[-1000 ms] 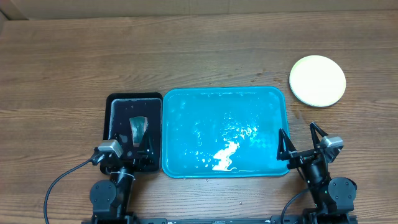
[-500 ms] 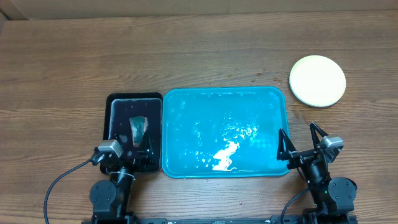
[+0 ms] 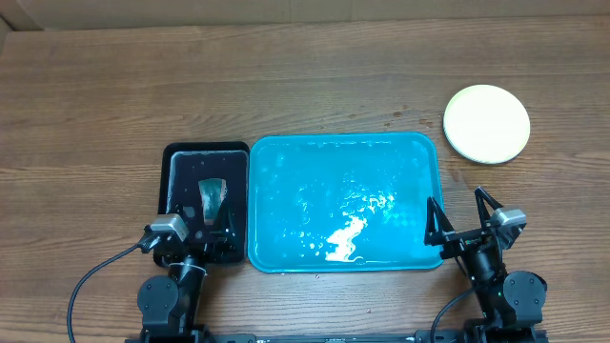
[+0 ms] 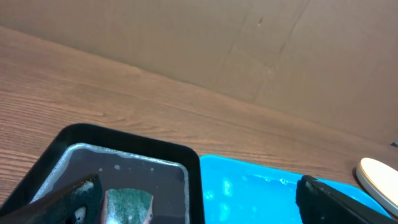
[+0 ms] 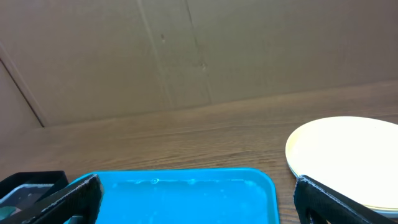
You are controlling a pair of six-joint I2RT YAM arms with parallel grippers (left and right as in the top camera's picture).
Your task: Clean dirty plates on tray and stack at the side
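Both arms rest at the table's near edge. The left gripper (image 3: pixel 208 224) hangs with jaws spread wide and empty above a sponge (image 3: pixel 212 195) in the small black tray (image 3: pixel 181 157). The right gripper (image 3: pixel 455 211) is equally wide and empty at the near right corner of the turquoise tray (image 3: pixel 343 157). That tray holds only water under a streak of glare (image 3: pixel 343 238), with no plate in it. The plates (image 3: pixel 486 124) sit stacked on bare wood to its right, their number impossible to count. The job appears finished.
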